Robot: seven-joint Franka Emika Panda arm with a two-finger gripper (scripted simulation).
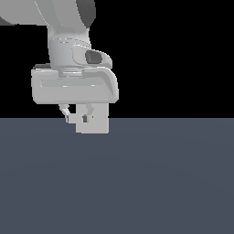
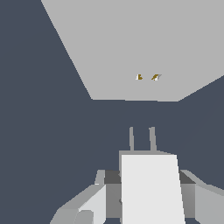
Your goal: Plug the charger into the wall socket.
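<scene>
In the wrist view my gripper (image 2: 148,203) is shut on the charger (image 2: 151,188), an off-white block whose two thin prongs (image 2: 131,139) point at the wall socket (image 2: 131,43). The socket is a large flat off-white plate with two small yellowish slots (image 2: 139,77) near its edge. A strip of dark floor shows between the prongs and the plate, so they are apart. In the exterior view the gripper (image 1: 77,115) hangs just in front of the upright socket plate (image 1: 98,125). The charger (image 1: 75,118) shows between the fingers and blends into the plate.
A flat dark blue-grey floor (image 1: 160,183) fills the lower half of the exterior view, under a black background. The white arm and hand (image 1: 73,87) come down from the upper part of the exterior view's left.
</scene>
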